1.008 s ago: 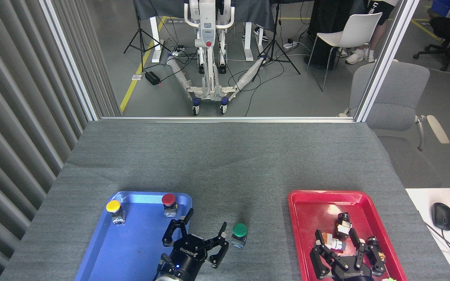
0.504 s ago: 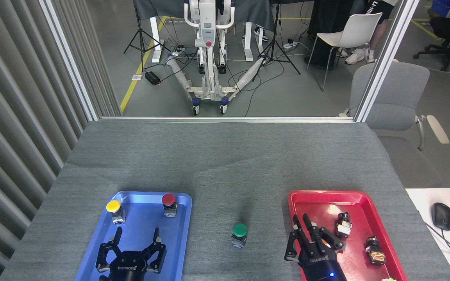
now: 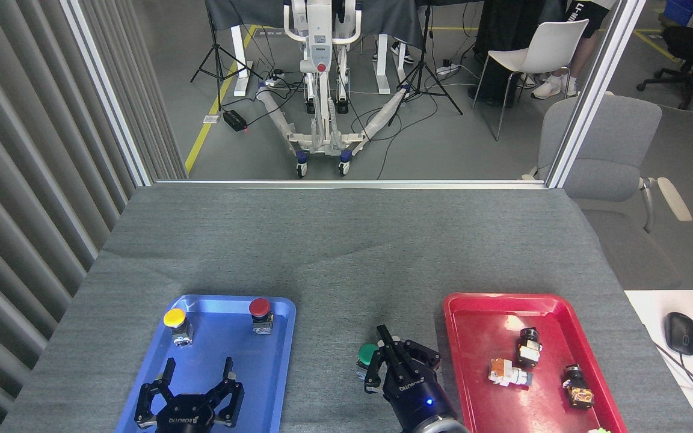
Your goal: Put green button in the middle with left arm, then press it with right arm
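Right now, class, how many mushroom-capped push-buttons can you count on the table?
3: the yellow-capped button and the red-capped button at the blue plastic tray's far end, the green-capped button on the grey cloth between trays, partly covered by the right gripper.

Green button (image 3: 368, 352), blue tray (image 3: 280, 361), red tray (image 3: 479, 325), grey cloth (image 3: 334, 252).

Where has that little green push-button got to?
In the head view, the dark-green-capped push-button sits on grey cloth between the blue plastic tray and red plastic tray, partly hidden by the right gripper.
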Tool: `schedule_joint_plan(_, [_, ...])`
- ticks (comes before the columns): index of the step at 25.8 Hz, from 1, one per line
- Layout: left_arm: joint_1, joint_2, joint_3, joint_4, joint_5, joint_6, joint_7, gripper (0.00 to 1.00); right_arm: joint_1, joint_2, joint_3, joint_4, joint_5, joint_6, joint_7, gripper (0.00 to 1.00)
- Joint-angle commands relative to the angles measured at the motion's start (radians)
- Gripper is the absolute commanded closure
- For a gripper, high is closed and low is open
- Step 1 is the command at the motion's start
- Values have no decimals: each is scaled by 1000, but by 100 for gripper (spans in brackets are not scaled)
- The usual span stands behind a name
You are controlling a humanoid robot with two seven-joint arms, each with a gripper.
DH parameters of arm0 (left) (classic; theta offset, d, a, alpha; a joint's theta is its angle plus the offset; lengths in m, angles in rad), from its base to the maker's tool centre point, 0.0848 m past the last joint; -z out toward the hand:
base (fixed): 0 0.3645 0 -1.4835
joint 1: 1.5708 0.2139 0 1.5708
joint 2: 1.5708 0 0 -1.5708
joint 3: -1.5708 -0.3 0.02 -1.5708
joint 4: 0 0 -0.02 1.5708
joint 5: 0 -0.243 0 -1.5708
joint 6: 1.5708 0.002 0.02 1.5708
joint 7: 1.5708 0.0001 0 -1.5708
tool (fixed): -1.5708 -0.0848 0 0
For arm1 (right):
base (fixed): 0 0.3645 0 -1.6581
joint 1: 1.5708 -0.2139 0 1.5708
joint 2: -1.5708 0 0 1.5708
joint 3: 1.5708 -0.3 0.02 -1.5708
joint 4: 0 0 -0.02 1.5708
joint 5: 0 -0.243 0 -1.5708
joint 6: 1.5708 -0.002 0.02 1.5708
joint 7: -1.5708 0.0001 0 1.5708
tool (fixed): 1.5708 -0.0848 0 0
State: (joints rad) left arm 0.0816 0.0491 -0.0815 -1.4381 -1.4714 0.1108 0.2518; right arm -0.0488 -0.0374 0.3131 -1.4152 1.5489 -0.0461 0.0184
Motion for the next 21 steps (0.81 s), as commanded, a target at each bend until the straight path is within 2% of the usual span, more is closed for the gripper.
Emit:
schedule_joint_plan(1, [-3, 0, 0, 1, 5, -2, 0, 0, -37, 33, 50, 99, 17, 46, -2, 100])
schedule_joint_plan(5, [-3, 0, 0, 1, 5, -2, 0, 0, -54, 43, 70, 190, 19, 74, -9, 100])
schedule_joint_plan(8, [-2, 0, 0, 1, 5, -2, 0, 0, -54, 47, 72, 209, 20, 77, -11, 100])
schedule_joint_plan(16, [-2, 0, 0, -1, 5, -2, 0, 0, -54, 43, 69, 208, 16, 88, -20, 100])
schedule_joint_plan(21, [-2, -2, 0, -1, 5, -2, 0, 0, -52, 50, 67, 156, 17, 126, -80, 100])
